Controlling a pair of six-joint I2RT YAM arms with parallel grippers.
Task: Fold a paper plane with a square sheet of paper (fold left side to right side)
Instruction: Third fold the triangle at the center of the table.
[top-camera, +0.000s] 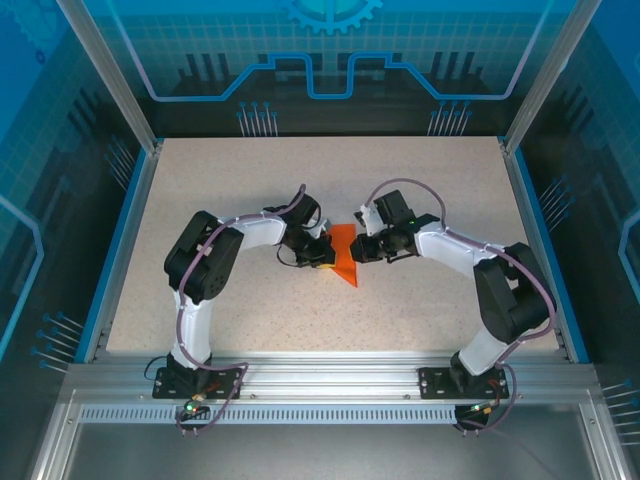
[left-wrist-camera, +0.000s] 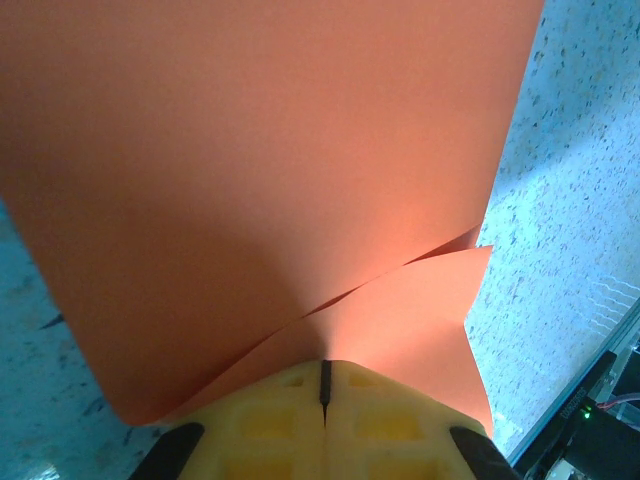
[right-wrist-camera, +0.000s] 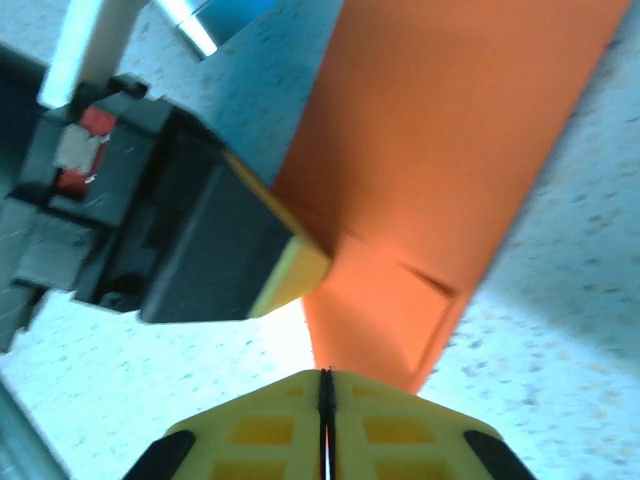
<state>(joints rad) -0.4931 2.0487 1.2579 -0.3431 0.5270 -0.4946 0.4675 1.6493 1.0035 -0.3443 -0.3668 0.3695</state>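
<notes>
The square sheet of paper (top-camera: 345, 262), bright orange, lies partly folded on the middle of the table between my two grippers. In the left wrist view the sheet (left-wrist-camera: 250, 150) shows two layers that meet at my left gripper (left-wrist-camera: 324, 372), whose yellow fingers are shut on it. From above, the left gripper (top-camera: 325, 255) sits at the sheet's left edge and the right gripper (top-camera: 362, 250) at its right edge. In the right wrist view the right gripper (right-wrist-camera: 325, 378) is nearly shut where the sheet (right-wrist-camera: 440, 150) ends. The left gripper's fingertip (right-wrist-camera: 290, 278) clamps the sheet's other edge.
The speckled beige table (top-camera: 400, 180) is bordered by blue side rails (top-camera: 120, 250) and an aluminium frame (top-camera: 320, 380) at the near edge, where both arm bases are bolted. Upright posts stand at the far corners.
</notes>
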